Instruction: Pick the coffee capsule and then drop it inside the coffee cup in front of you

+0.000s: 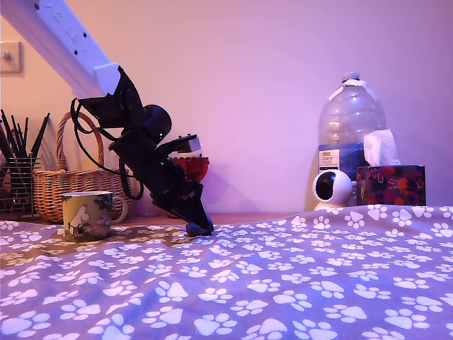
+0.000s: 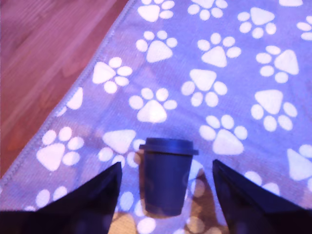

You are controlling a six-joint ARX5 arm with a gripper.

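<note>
The coffee capsule point(image 2: 165, 175), a small dark blue tapered pod with a flat rimmed end, lies on the paw-print cloth between my two dark fingers. A gap shows on each side of it, so my gripper point(image 2: 165, 170) is open around it. In the exterior view my gripper point(image 1: 199, 227) reaches down to the cloth, and the capsule point(image 1: 192, 230) peeks out at its tip. The coffee cup point(image 1: 87, 215), a yellow-green mug with a white cartoon creature, stands upright on the cloth toward the exterior view's left of the gripper.
A wicker basket point(image 1: 67, 180) and a wire pen holder point(image 1: 18, 185) stand behind the cup. A red goblet point(image 1: 192, 167) sits behind the arm. On the exterior view's right are a big water bottle point(image 1: 350, 124), a white camera point(image 1: 332, 189) and a tissue box point(image 1: 391, 183). Bare wood point(image 2: 44, 63) borders the cloth.
</note>
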